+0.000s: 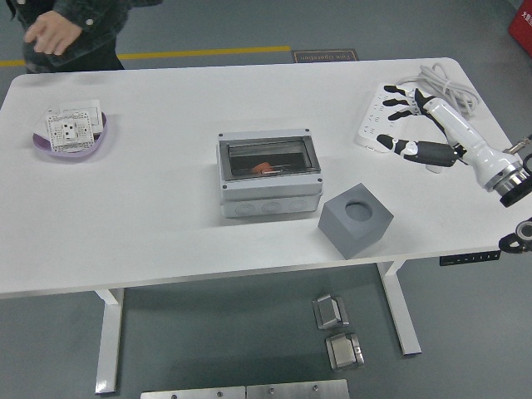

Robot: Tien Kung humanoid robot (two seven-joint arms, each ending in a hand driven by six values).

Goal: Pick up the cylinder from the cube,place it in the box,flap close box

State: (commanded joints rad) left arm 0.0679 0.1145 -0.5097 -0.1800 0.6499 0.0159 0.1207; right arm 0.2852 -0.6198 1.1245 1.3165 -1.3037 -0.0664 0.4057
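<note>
The small orange-red cylinder (263,168) lies inside the grey plastic enclosure box (270,199) at the middle of the white bench (150,216), seen through the box's clear hinged flap (268,155), which looks to be lying down over the opening — whether it is fully latched cannot be told from this view. The grey cube with a round socket in its top (356,220) stands just right of the box and a little nearer, its socket empty. The robot's right hand (413,125), white with black joints, hovers far to the right over a white power strip (391,112), fingers spread wide and holding nothing. The box lies well to its left and somewhat nearer, its long side running left to right. No left arm shows, so the right hand is the only one placed to press the flap — if any pressing remains.
</note>
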